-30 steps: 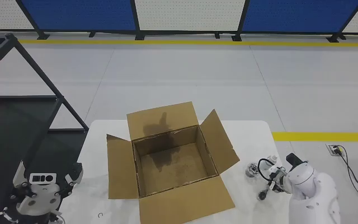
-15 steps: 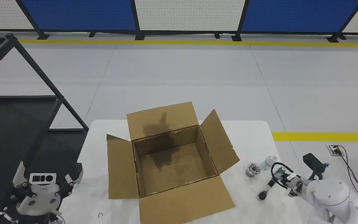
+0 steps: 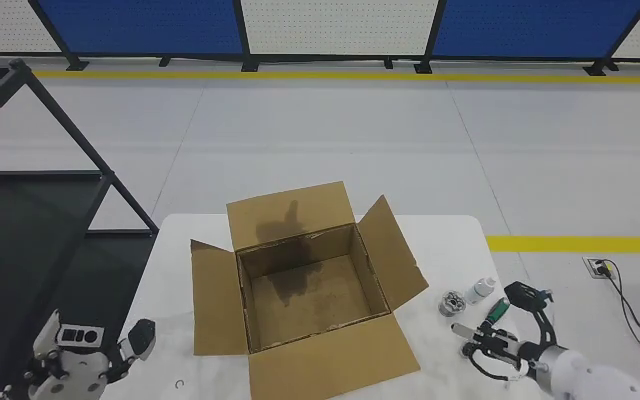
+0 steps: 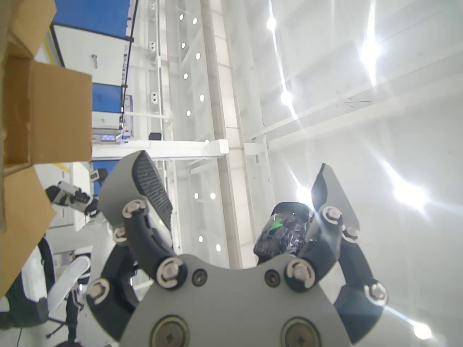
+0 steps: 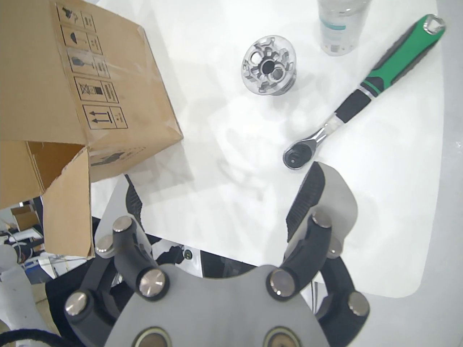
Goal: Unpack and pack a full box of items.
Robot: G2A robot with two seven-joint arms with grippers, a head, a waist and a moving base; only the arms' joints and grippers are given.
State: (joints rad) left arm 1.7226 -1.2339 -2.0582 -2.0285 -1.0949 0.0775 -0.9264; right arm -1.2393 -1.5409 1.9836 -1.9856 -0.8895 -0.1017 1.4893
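Note:
The open cardboard box (image 3: pixel 305 290) stands in the middle of the white table (image 3: pixel 450 235), and its inside looks bare. Right of it lie a metal spool (image 3: pixel 452 302), a small clear bottle (image 3: pixel 482 290) and a green-handled ratchet wrench (image 3: pixel 497 310). My right gripper (image 3: pixel 495 322) is open, raised near the table's front right edge. In the right wrist view the gripper (image 5: pixel 222 175) holds nothing, with the wrench (image 5: pixel 365 88) head just beyond one fingertip, then the spool (image 5: pixel 269 70) and the bottle (image 5: pixel 343 12). My left gripper (image 4: pixel 235 162) is open and points up at the ceiling, low at the front left (image 3: pixel 95 335).
A box flap (image 5: pixel 90 84) hangs out close to the right gripper's path. A dark frame rack (image 3: pixel 60 200) stands off the table's left side. A dark plastic-wrapped thing (image 4: pixel 285 231) shows beside one left finger; how near it is I cannot tell.
The right arm has drawn back toward the table's front edge, uncovering the bottle and the wrench. The left gripper has sunk slightly lower at the front left.

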